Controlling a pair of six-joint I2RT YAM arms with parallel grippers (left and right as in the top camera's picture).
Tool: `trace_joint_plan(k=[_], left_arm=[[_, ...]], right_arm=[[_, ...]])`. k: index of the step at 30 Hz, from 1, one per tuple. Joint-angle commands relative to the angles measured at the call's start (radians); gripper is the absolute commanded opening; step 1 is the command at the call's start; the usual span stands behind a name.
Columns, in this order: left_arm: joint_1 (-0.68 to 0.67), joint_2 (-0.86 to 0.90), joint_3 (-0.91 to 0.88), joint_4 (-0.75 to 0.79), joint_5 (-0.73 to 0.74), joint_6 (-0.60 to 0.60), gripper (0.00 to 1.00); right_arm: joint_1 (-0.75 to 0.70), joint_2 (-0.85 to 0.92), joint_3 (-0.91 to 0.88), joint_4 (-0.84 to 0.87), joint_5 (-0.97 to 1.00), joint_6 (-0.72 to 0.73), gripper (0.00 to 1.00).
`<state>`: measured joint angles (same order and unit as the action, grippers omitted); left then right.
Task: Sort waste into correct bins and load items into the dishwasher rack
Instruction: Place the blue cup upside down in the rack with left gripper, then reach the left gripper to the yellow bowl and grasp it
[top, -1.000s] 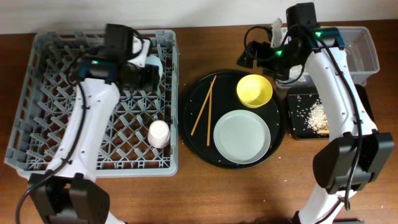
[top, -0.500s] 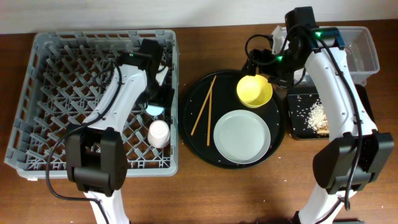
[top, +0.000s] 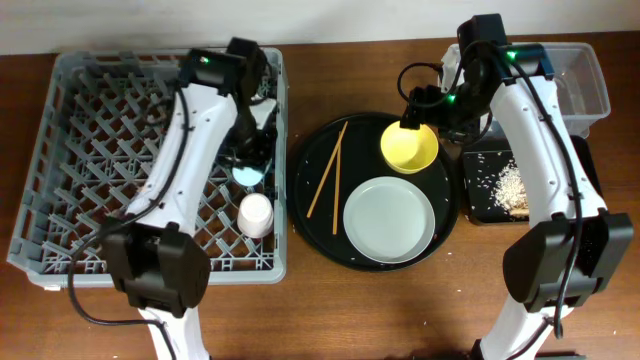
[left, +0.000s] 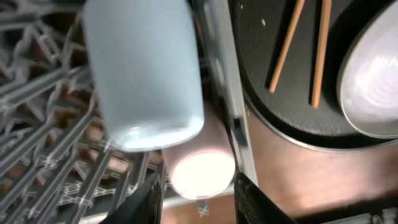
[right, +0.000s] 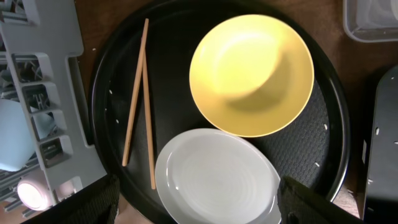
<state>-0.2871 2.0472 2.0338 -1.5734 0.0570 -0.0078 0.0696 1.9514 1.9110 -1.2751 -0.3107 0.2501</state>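
The grey dishwasher rack fills the left. A light-blue cup stands in it near its right wall, with a pink-white cup in front. My left gripper hovers over the blue cup, open and empty. In the left wrist view the blue cup and the pink-white cup lie beyond the open fingers. My right gripper is open above the yellow bowl. The right wrist view shows the bowl, grey plate, chopsticks and open fingers.
The bowl, the plate and the chopsticks lie on a round black tray. A black rectangular tray with food scraps is at the right. A clear tub stands behind it.
My left gripper carried the blue cup to the rack's right side, let it go and drew back. My right gripper moved only a little above the yellow bowl.
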Motion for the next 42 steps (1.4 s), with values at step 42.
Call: trace_joint_plan(k=[42], left_arm=[[-0.053,0.0,-0.298,0.556,-0.053,-0.318,0.34]], right_arm=[[-0.004,-0.008,0.0,-0.005,0.058,-0.01,0.83]])
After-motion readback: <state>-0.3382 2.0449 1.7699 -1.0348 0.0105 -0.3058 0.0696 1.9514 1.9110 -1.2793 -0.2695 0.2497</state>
